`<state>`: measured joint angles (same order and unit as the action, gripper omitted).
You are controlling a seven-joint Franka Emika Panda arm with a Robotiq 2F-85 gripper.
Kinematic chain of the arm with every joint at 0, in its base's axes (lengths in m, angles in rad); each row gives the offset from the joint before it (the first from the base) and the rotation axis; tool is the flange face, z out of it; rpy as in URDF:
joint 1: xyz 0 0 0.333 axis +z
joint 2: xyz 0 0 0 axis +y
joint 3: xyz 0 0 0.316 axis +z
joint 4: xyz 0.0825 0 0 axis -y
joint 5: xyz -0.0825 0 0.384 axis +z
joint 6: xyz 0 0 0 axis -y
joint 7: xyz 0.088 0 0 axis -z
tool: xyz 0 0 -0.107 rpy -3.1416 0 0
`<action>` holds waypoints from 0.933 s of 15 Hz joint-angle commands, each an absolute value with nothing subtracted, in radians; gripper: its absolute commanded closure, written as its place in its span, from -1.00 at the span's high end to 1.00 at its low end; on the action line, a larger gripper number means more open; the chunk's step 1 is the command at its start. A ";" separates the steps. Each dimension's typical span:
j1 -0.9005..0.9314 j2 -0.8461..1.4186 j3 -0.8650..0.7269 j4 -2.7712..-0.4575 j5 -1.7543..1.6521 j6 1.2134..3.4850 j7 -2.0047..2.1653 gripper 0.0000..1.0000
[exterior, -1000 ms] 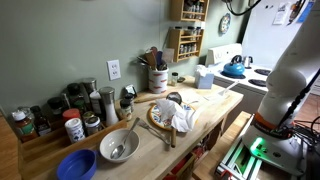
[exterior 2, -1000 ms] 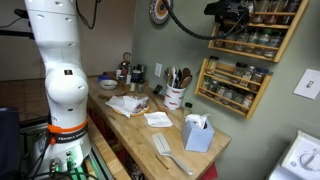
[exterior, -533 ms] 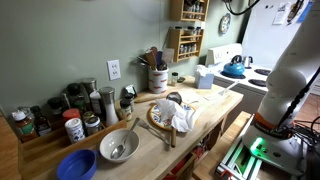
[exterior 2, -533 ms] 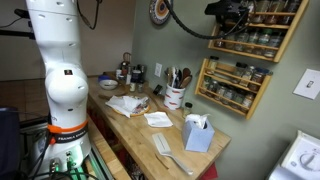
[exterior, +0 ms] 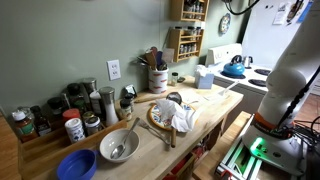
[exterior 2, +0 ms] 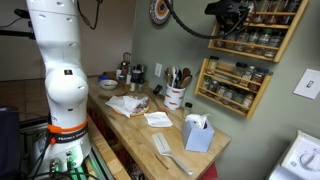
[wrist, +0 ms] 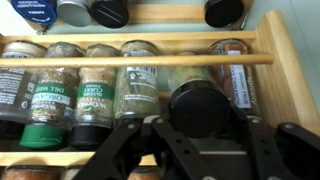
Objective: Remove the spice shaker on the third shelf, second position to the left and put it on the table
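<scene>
The arm (exterior 2: 62, 70) in an exterior view is the fat white column on the left, standing upright from its base and running out past the top edge. The black gripper (exterior 2: 230, 12) shows up way over in the upper right, held high and pointing off to the right. In an exterior view the arm (exterior: 290, 75) fills the right edge, bent, with the gripper (exterior: 238, 5) just peeking in at the top. Wrist view: two dark fingers (wrist: 255, 140) come up from the bottom edge, jaws closed in on a black-capped jar (wrist: 197, 100) sitting right between them.
</scene>
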<state>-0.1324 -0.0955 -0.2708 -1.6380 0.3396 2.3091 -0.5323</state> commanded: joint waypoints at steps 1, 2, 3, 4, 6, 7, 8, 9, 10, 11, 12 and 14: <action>-0.147 -0.093 -0.272 -1.621 0.349 2.244 -0.547 -0.39; -0.150 -0.095 -0.273 -1.617 0.346 2.239 -0.543 -0.39; -0.152 -0.099 -0.275 -1.614 0.347 2.235 -0.541 -0.39; -0.154 -0.102 -0.277 -1.612 0.356 2.232 -0.543 -0.39; -0.159 -0.110 -0.280 -1.612 0.364 2.224 -0.539 -0.39; -0.162 -0.115 -0.282 -1.613 0.374 2.224 -0.541 -0.39; -0.164 -0.116 -0.282 -1.612 0.375 2.223 -0.538 -0.39; -0.167 -0.121 -0.283 -1.616 0.378 2.226 -0.536 -0.39; -0.168 -0.124 -0.284 -1.617 0.385 2.226 -0.537 -0.39; -0.168 -0.129 -0.285 -1.620 0.393 2.231 -0.539 -0.39; -0.169 -0.131 -0.287 -1.621 0.398 2.231 -0.539 -0.39; -0.171 -0.140 -0.291 -1.625 0.400 2.230 -0.538 -0.39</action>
